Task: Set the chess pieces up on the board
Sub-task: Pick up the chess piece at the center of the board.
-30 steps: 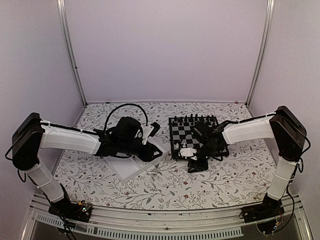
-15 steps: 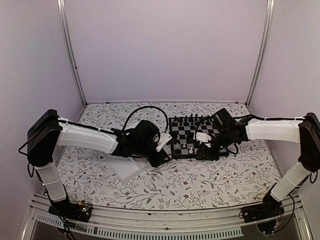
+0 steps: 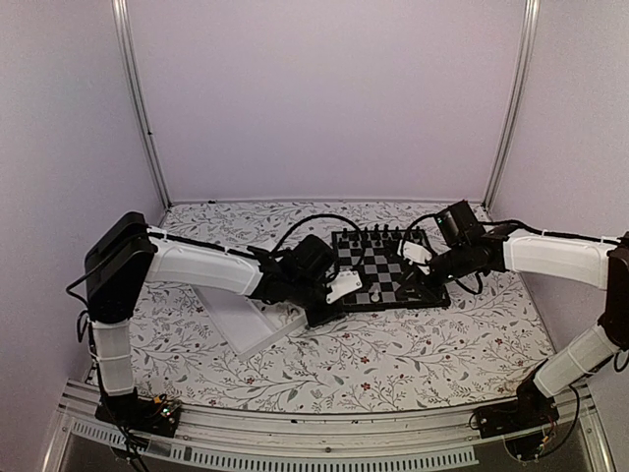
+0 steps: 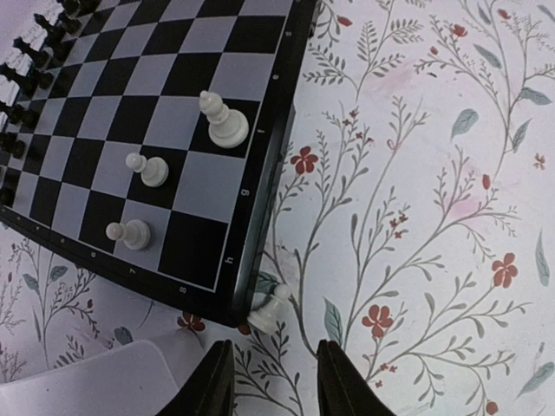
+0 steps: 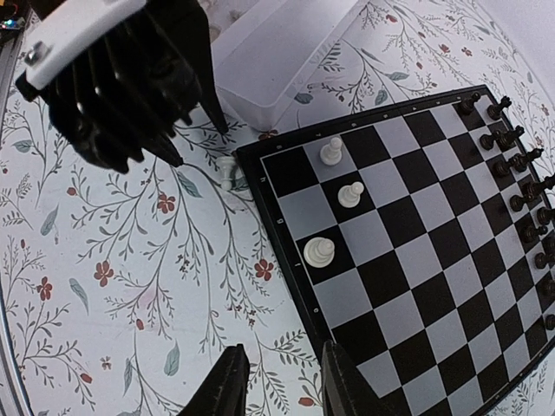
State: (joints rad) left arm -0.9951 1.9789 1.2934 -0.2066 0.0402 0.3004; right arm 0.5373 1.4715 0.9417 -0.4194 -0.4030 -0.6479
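The board (image 3: 366, 302) lies at mid-table with black pieces (image 4: 35, 52) along its far edge. Three white chess pieces stand near its left corner: a tall one (image 4: 224, 121) and two pawns (image 4: 149, 169) (image 4: 130, 234). The same three show in the right wrist view (image 5: 318, 252) (image 5: 349, 194) (image 5: 331, 152). One white pawn (image 4: 269, 310) (image 5: 227, 171) lies tipped on the cloth against the board's corner. My left gripper (image 4: 273, 381) (image 3: 319, 315) is open and empty just short of that pawn. My right gripper (image 5: 284, 386) (image 3: 425, 280) hangs open and empty above the board's edge.
A white compartmented tray (image 3: 246, 320) (image 5: 286, 43) lies left of the board, just behind my left gripper. Floral cloth (image 3: 393, 354) covers the table. The enclosure walls close in at both sides and at the back.
My left arm has swung right, from over the tray to the board's near-left corner. My right arm has drawn back and to the right, away from the board's near edge.
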